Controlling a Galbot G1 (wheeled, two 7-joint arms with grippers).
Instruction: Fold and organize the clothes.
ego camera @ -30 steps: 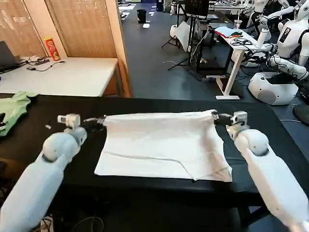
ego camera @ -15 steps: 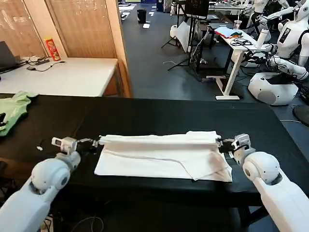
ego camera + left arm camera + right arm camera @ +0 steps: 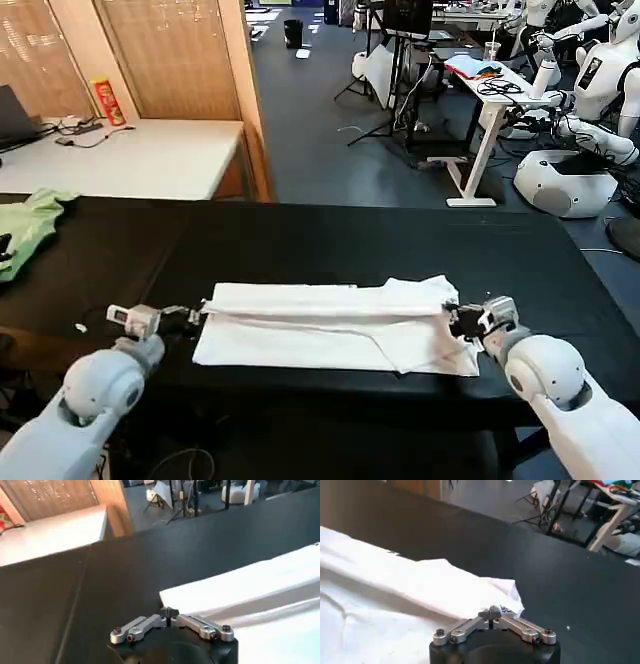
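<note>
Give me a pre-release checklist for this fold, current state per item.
1. Left gripper releasing the T-shirt at its left fold corner: ok.
2. Right gripper pinching the right fold corner: ok.
3. Folded edge lies straight between grippers: not ok, bunched near the right end.
4. Folded edge reaches the near hem: not ok, a strip remains uncovered.
5. Shirt fully on the black table: ok.
6. Green garment clear of fold: ok.

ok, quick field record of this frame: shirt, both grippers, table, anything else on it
shirt: white T-shirt, far edge drawn over toward the near edge, partly folded
left gripper: opening at the shirt's left end of the fold
right gripper: shut on the shirt's right end
table: black surface, shirt lies near the front edge
other: light green garment at the table's far left, untouched
</note>
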